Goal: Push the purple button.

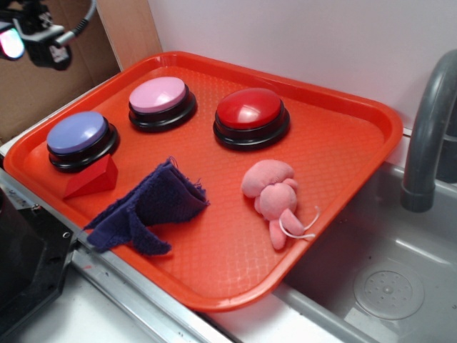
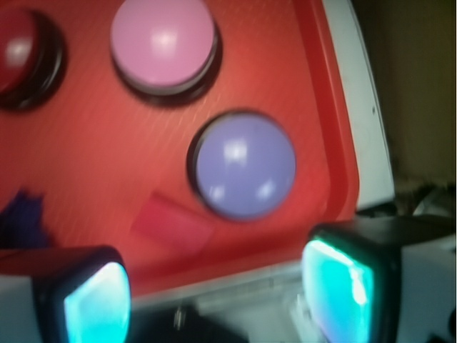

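The gripper (image 2: pixel 214 293) is being held with jaws spread, the purple button (image 2: pixel 243 166) lying at its twelve o'clock, untouched.

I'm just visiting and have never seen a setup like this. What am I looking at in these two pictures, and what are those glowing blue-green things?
Both pictures show one robot arm's workspace. The exterior view looks from the side at an orange tray beside a sink. On it sit a purple button, a pink button, a red button, a red wedge block, a dark cloth and a pink plush toy. The wrist view comes from a camera on the arm, looking down. The glowing things are the fingertips of the gripper, the robot's hand. It is open, holding nothing, above the tray's edge near the purple button.
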Robot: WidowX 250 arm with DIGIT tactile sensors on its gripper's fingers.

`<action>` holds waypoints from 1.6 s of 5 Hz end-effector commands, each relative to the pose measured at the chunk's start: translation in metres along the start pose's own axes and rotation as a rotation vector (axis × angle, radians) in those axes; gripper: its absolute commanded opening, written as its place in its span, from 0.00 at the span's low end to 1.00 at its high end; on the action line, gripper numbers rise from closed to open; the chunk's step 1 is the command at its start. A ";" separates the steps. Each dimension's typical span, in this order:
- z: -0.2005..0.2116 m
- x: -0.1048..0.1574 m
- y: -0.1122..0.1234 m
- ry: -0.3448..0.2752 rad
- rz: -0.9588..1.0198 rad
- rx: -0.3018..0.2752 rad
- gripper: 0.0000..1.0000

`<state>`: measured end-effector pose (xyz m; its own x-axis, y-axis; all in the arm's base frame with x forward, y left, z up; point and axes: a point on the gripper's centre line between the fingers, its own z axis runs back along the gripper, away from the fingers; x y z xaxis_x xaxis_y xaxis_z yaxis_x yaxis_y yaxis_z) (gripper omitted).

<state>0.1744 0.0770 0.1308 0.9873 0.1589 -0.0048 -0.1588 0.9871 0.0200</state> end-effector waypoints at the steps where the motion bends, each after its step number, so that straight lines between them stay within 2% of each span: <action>1: -0.050 0.031 0.016 -0.055 -0.092 0.073 1.00; 2: -0.071 0.022 0.011 -0.015 -0.106 0.080 1.00; 3: -0.084 0.019 0.017 -0.010 -0.121 0.096 1.00; 5: -0.083 0.019 0.020 0.002 -0.140 0.096 1.00; 6: -0.059 0.020 0.021 -0.008 -0.133 0.091 1.00; 7: -0.027 0.017 0.024 -0.069 -0.121 0.104 1.00; 8: -0.017 0.015 0.027 -0.088 -0.109 0.111 1.00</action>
<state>0.1752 0.0983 0.0964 0.9993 0.0341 0.0133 -0.0354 0.9936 0.1076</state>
